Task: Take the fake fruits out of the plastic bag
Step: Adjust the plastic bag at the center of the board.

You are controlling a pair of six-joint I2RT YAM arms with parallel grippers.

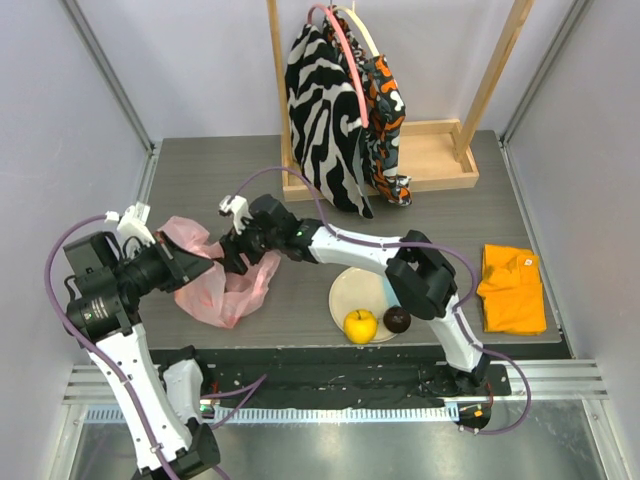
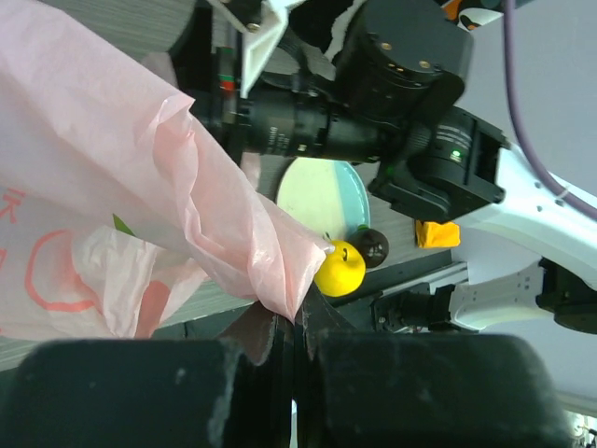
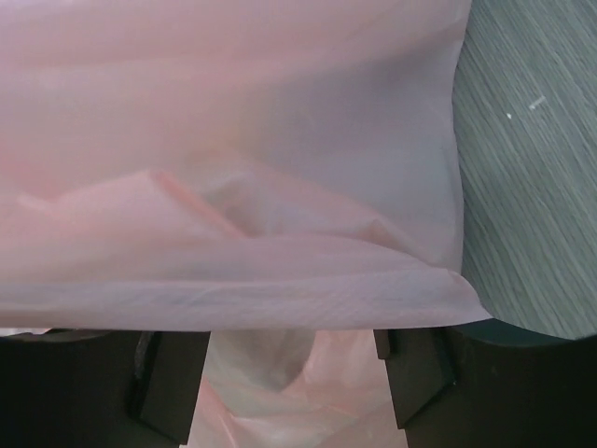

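Left gripper [image 2: 297, 347]: jaws are clenched on a pinched fold of the plastic bag [image 2: 140, 187] near its edge. Right gripper [image 3: 291, 397]: jaws are spread and nothing is clamped; bag film is draped across and between the fingers [image 3: 166, 385].

The bag is found on the table [image 1: 200, 180], left of centre, crumpled and held up on one side between the two grippers. It is judged very light, limp and slippery. The film is likely to stretch or tear under a hard pull, so it is best taken by a gathered fold or the mouth rim, not by a single layer.

Appearance: translucent pink, crinkled, with red printing on one face. A green shape [image 2: 121, 224] is glimpsed through the film; its identity cannot be confirmed.

Two fake fruits, a yellow one [image 1: 360, 325] and a dark maroon one [image 1: 397, 319], are noted outside the bag at the near rim of the plate [image 1: 345, 290]. Any others are judged to be inside the bag, and to be light, rigid and liable to roll.
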